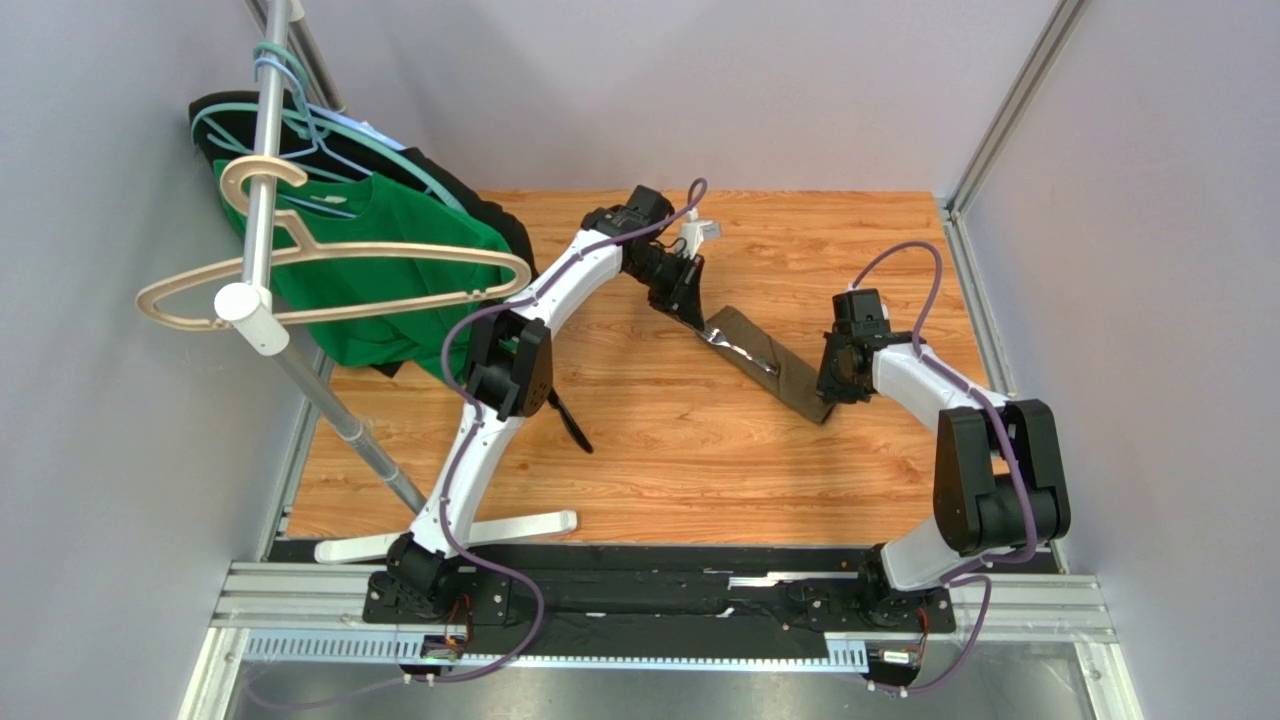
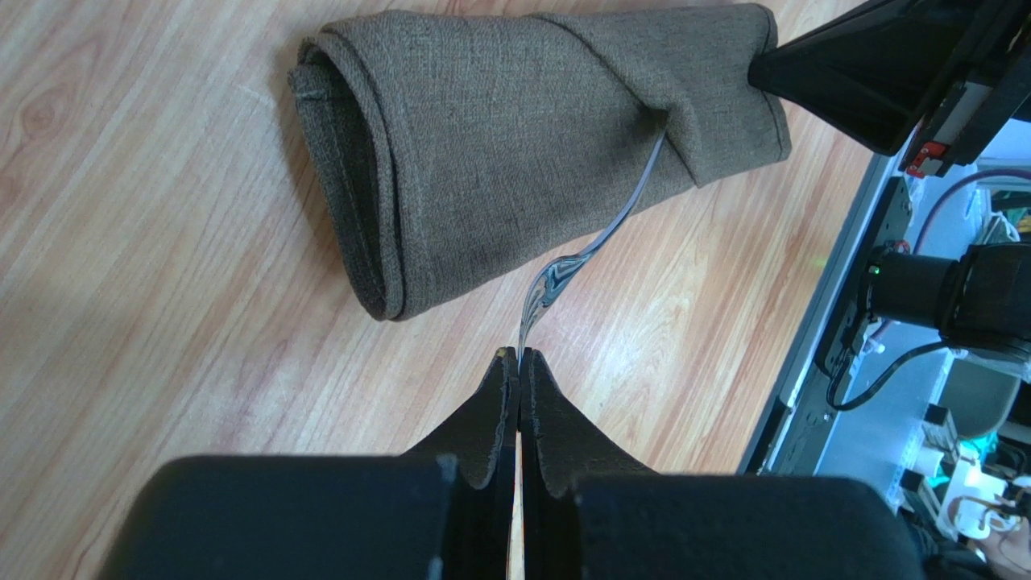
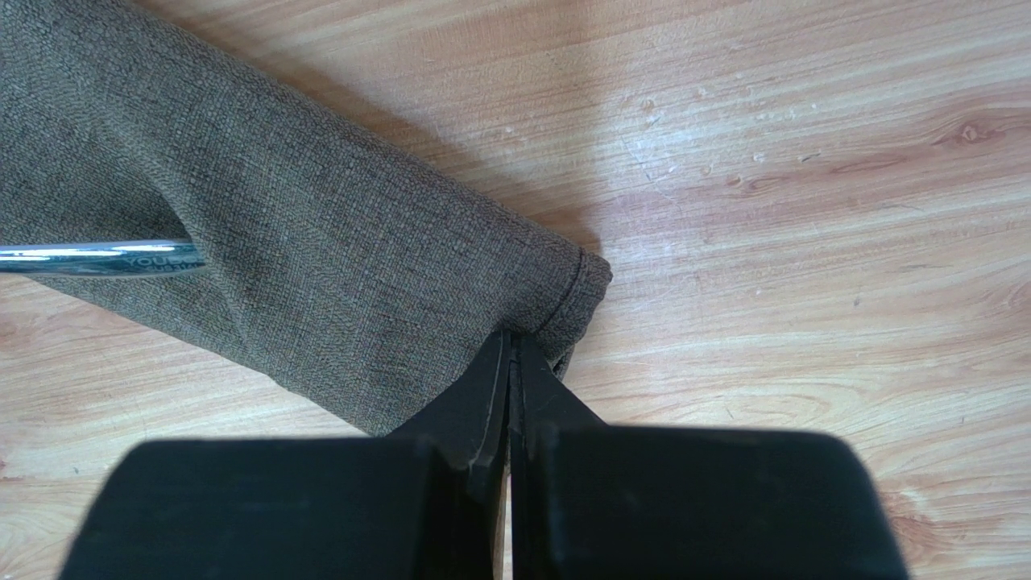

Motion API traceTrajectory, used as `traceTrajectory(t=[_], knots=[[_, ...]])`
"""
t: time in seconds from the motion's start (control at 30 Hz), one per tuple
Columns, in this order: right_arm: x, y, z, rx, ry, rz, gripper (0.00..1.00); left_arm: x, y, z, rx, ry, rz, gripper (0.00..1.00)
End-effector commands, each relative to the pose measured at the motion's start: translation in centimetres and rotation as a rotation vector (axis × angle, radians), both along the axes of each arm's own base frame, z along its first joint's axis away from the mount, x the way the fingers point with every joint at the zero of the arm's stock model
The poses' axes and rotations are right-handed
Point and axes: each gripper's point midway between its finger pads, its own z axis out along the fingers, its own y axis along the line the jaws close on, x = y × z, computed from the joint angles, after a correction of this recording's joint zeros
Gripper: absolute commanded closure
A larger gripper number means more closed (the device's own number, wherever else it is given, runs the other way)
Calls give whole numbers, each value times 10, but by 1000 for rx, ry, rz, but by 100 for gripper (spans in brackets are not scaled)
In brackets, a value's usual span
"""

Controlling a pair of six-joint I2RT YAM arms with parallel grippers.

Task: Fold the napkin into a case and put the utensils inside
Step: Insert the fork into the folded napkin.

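The olive-brown napkin (image 1: 766, 360) lies on the wooden table as a narrow folded case (image 2: 520, 145), running diagonally between both arms. One silvery utensil (image 2: 593, 248) sticks out of a fold in its side; the rest is hidden inside. My left gripper (image 2: 519, 354) is shut on that utensil's tip, just off the case's far-left end (image 1: 699, 315). My right gripper (image 3: 511, 338) is shut on the hem at the case's other end (image 3: 303, 242), while the same metal shaft (image 3: 109, 256) shows near the middle. In the top view the right gripper (image 1: 824, 393) sits at the case's near-right end.
A green shirt (image 1: 376, 270) and wooden hangers (image 1: 331, 278) hang on a metal rack (image 1: 316, 390) at the left, its white foot (image 1: 496, 528) near the left arm's base. A small white piece is attached to the left gripper. Grey walls enclose the table.
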Motion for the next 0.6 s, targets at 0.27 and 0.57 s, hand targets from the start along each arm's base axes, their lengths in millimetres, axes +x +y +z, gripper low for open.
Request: traceTrajectory(t=[0.27,0.57], knots=[[15,4,11,-44,-67,35,100,8,3,10,-43,37,23,100],[20,7,12,-51,-89,61,100,-7,-6,6,-31,60,-7,100]])
